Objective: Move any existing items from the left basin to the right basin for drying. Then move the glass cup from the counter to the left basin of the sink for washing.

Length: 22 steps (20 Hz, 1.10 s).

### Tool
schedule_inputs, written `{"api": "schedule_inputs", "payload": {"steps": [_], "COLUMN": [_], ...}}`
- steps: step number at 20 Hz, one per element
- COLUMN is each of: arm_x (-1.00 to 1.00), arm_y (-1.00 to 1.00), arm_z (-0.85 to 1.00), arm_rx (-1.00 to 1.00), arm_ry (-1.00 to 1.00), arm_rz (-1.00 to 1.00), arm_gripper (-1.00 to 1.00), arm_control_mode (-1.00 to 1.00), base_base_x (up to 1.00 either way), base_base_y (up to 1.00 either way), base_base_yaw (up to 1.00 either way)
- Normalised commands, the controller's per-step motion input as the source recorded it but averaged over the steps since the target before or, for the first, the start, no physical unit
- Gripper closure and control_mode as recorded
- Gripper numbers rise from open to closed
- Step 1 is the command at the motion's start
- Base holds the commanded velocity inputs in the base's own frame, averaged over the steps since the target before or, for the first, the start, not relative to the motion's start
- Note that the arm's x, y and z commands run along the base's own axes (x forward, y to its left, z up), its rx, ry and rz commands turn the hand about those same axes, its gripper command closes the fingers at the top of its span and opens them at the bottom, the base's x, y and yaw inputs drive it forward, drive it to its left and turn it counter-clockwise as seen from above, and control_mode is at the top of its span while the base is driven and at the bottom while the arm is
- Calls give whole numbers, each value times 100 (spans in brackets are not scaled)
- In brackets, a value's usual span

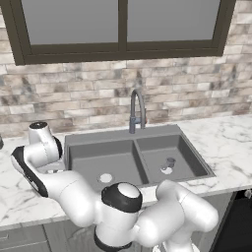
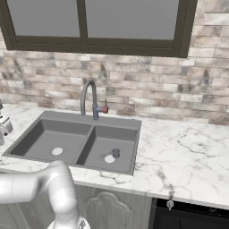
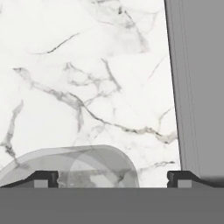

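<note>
Evidently the first half of the job is finished: the tiny glass stands upright in the right basin of the sink, just beside that basin's pale drain, and the left basin holds nothing but its own drain. The step now in hand, by my judgement, is the fetching of the glass cup. The arm is folded out over the counter on the sink's left side, hand pointing down at the marble. In the hand view the gripper hangs over the cup, which sits on the counter a little way from the sink's left rim; the clear tumbler shows between the two dark fingertips, nearer to the one farther from the sink. The fingers are spread wide and grip nothing; whether they have reached the level of the cup's wall cannot be told from these views. The next move calls for centring the hand over the cup, lowering until the fingers straddle its wall, and closing firmly; then lifting it over the rim and setting it down in the left basin. A smooth, straight-sided glass may slip if pinched off-centre.
</note>
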Motion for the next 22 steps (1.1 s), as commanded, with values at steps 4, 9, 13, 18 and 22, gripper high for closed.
{"api": "schedule_inputs", "payload": {"steps": [4, 9, 13, 18, 22], "arm_x": [0, 0, -5, -18, -21], "arm_y": [1, 0, 0, 0, 0], "arm_z": [-7, -14, -24, -31, -33], "arm_rx": [0, 0, 0, 1, 0], "arm_ry": [0, 0, 0, 0, 0], "arm_rz": [0, 0, 0, 0, 0], "arm_gripper": [-100, -100, -100, -100, -100], "arm_control_mode": [-100, -100, -100, -100, -100], "base_base_x": [0, 0, 0, 0, 0], "base_base_y": [0, 0, 0, 0, 0], "base_base_yaw": [0, 0, 0, 0, 0]}}
